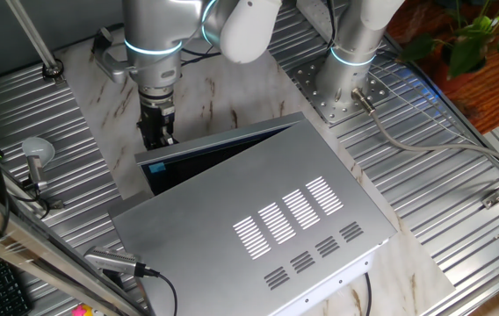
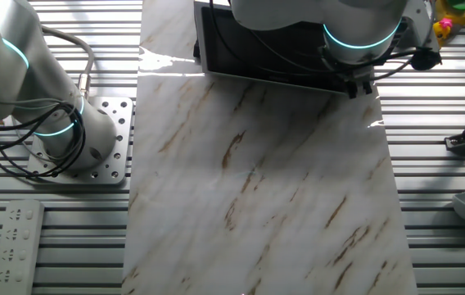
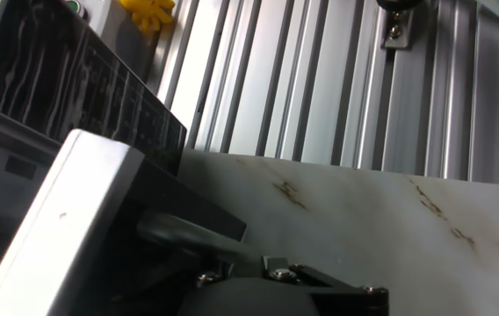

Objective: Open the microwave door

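Observation:
The microwave [image 1: 258,219] is a large silver box with white vent slots on its top, lying on the marble board. The microwave door [image 1: 223,145] stands ajar: a silver edge over a dark wedge-shaped gap, with a small blue mark near its left end. In the other fixed view the door [image 2: 265,41] shows as a dark panel. In the hand view its silver edge [image 3: 65,228] and dark face [image 3: 74,88] fill the left side. My gripper [image 1: 157,133] hangs at the door's free left end, close against it, and also shows in the other fixed view [image 2: 360,87]. Its fingers are dark but visible.
A second arm's base [image 1: 350,66] stands behind the microwave and also shows in the other fixed view [image 2: 65,135]. A ladle [image 1: 35,156] lies at the left. A yellow toy [image 2: 453,12] and a white power strip [image 2: 15,246] sit on the slatted table.

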Controlling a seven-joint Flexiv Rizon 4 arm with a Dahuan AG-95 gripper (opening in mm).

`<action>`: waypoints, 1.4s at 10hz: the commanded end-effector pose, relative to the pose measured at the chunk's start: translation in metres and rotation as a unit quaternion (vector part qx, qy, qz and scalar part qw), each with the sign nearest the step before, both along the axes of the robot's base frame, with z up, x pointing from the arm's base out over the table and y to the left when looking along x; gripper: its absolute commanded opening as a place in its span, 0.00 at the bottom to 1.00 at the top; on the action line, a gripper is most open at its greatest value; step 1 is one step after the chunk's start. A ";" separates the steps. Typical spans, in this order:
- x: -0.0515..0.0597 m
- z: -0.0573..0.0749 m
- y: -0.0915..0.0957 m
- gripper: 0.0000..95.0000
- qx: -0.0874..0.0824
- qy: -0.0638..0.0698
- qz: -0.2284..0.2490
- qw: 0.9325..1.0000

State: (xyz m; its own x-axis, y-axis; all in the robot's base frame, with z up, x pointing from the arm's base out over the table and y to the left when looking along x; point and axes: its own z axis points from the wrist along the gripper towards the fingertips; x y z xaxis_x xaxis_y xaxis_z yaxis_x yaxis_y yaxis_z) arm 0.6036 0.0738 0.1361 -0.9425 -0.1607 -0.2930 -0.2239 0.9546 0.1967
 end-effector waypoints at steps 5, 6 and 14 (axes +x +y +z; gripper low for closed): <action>-0.004 -0.001 0.000 0.20 0.000 0.017 0.004 1.000; -0.004 -0.001 -0.001 0.20 -0.001 0.018 0.005 1.000; -0.022 0.000 -0.006 0.20 0.000 0.031 0.007 0.999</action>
